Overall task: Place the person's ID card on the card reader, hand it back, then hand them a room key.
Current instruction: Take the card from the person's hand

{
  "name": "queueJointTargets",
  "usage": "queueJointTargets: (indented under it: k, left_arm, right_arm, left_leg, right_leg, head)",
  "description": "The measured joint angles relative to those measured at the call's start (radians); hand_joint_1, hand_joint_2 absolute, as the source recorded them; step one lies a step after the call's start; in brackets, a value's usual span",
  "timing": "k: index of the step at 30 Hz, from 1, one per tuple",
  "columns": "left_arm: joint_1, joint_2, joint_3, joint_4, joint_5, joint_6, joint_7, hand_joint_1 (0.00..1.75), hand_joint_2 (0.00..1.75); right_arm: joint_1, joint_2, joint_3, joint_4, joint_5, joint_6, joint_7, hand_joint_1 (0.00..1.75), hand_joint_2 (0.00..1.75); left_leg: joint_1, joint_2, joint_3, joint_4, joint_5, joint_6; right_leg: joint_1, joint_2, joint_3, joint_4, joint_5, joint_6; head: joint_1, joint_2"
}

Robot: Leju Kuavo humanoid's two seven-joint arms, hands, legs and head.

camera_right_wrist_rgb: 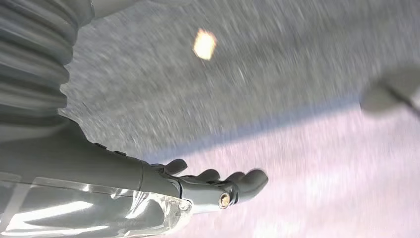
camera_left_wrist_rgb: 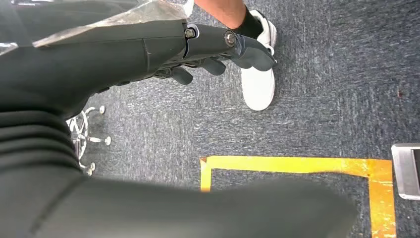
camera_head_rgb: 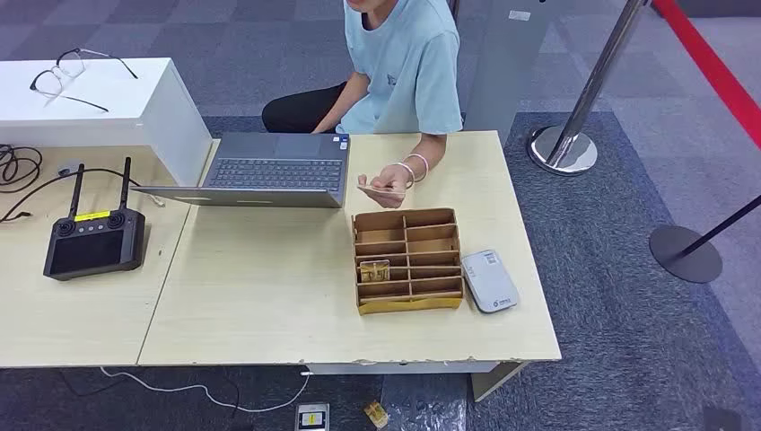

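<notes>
A person in a light blue shirt sits behind the table and holds out an ID card (camera_head_rgb: 380, 191) in one hand, just beyond the cardboard key box (camera_head_rgb: 406, 259). One small room key (camera_head_rgb: 374, 269) lies in a compartment of that box. The grey card reader (camera_head_rgb: 489, 280) lies flat to the right of the box. My left hand (camera_left_wrist_rgb: 218, 52) hangs over the carpet with fingers loosely extended and nothing in it. My right hand (camera_right_wrist_rgb: 218, 183) also holds nothing, fingers stretched out over blurred carpet.
An open laptop (camera_head_rgb: 274, 170) stands at the table's far edge, left of the person's hand. A black remote controller (camera_head_rgb: 93, 241) lies on the left table. Glasses (camera_head_rgb: 72, 70) rest on a white box. Stanchion bases (camera_head_rgb: 563, 148) stand on the carpet at right.
</notes>
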Motion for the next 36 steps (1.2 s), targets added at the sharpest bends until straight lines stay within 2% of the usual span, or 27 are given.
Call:
queueJointTargets:
  k: [2,3,4,5,7,8,9,10,13,17,24,36]
  left_arm:
    - [-0.001,-0.002,-0.002,0.000,0.000,-0.001,0.000,0.00,0.00]
    - [0.000,-0.005,-0.004,0.000,0.000,-0.002,0.000,0.00,0.00]
    - [0.003,-0.007,-0.007,0.000,0.000,-0.003,0.000,0.00,0.00]
    - [0.005,-0.009,-0.010,0.000,0.000,-0.003,-0.001,0.00,0.00]
    - [0.007,-0.012,-0.016,0.000,0.000,-0.003,-0.005,0.00,0.00]
    - [0.006,-0.012,-0.018,0.000,-0.001,-0.003,-0.008,0.00,0.00]
    - [0.006,-0.011,-0.020,0.000,-0.002,-0.003,-0.011,0.00,0.00]
    - [0.006,-0.010,-0.021,0.001,-0.003,-0.003,-0.012,0.00,0.00]
    - [0.008,-0.007,-0.025,0.002,-0.005,-0.004,-0.013,0.00,0.00]
    - [0.007,-0.006,-0.034,0.002,-0.009,-0.005,-0.013,0.00,1.75]
    - [0.006,-0.005,-0.043,0.002,-0.015,-0.006,-0.016,0.00,1.75]
    - [0.003,-0.005,-0.048,0.002,-0.018,-0.015,-0.012,0.00,1.75]
  right_arm:
    - [0.062,0.024,-0.047,-0.074,0.132,0.003,0.049,0.00,1.75]
    - [0.123,0.051,-0.092,-0.159,0.286,0.004,0.127,0.00,1.75]
    - [0.183,0.086,-0.135,-0.272,0.483,0.004,0.252,0.00,1.75]
    - [0.235,0.121,-0.167,-0.396,0.701,0.003,0.413,0.00,1.75]
    - [0.311,0.164,-0.212,-0.649,1.093,-0.001,0.752,0.00,1.75]
    - [0.338,0.171,-0.237,-0.766,1.226,-0.006,0.886,0.00,1.75]
    - [0.360,0.171,-0.265,-0.874,1.306,-0.010,0.978,0.00,1.75]
    - [0.379,0.168,-0.291,-0.973,1.334,-0.014,1.037,0.00,1.75]
    - [0.427,0.158,-0.340,-1.237,1.222,-0.016,1.073,0.00,1.75]
    - [0.459,0.152,-0.382,-1.504,1.175,-0.015,1.076,0.00,1.75]
    - [0.474,0.126,-0.391,-1.815,1.244,0.003,1.144,0.00,1.75]
    - [0.488,0.098,-0.384,-2.010,1.229,0.000,1.146,0.00,1.75]
  left_leg:
    - [0.005,-0.007,0.000,0.000,0.000,0.000]
    - [0.009,-0.014,-0.001,0.000,0.000,0.000]
    - [0.012,-0.019,-0.001,0.001,-0.001,-0.001]
    - [0.011,-0.022,-0.001,0.001,-0.001,-0.001]
    - [0.003,-0.021,0.000,0.000,0.000,0.000]
    - [0.000,-0.021,0.001,0.000,0.000,0.000]
    - [-0.002,-0.020,0.002,0.000,0.000,0.000]
    - [-0.001,-0.020,0.002,0.000,0.000,0.000]
    - [0.000,-0.019,0.002,0.001,0.000,0.000]
    - [0.000,-0.016,0.003,0.001,0.000,0.000]
    - [0.000,-0.014,0.003,0.001,0.000,0.000]
    - [0.000,-0.012,0.003,0.002,-0.001,0.001]
  right_leg:
    - [0.007,-0.008,0.008,-0.005,0.000,0.001]
    - [0.012,-0.015,0.013,-0.009,-0.001,0.001]
    - [0.017,-0.021,0.017,-0.012,0.000,0.001]
    - [0.018,-0.024,0.017,-0.013,0.000,0.000]
    - [0.008,-0.023,0.012,-0.006,-0.002,0.001]
    - [0.003,-0.023,0.009,-0.003,-0.004,0.002]
    - [0.001,-0.022,0.009,-0.002,-0.005,0.002]
    - [0.000,-0.022,0.009,-0.002,-0.005,0.002]
    - [0.001,-0.021,0.008,-0.002,-0.005,0.002]
    - [0.001,-0.017,0.008,-0.001,-0.005,0.002]
    - [0.000,-0.015,0.008,-0.001,-0.005,0.002]
    - [0.000,-0.014,0.008,-0.001,-0.005,0.002]
  head:
    - [-0.001,0.000]
    - [0.003,0.000]
    - [0.008,0.000]
    - [0.013,0.000]
    - [0.013,0.000]
    - [0.009,0.000]
    - [0.007,0.000]
    - [0.005,0.000]
    - [0.005,0.000]
    - [0.005,0.000]
    - [0.005,0.000]
    - [0.005,0.000]
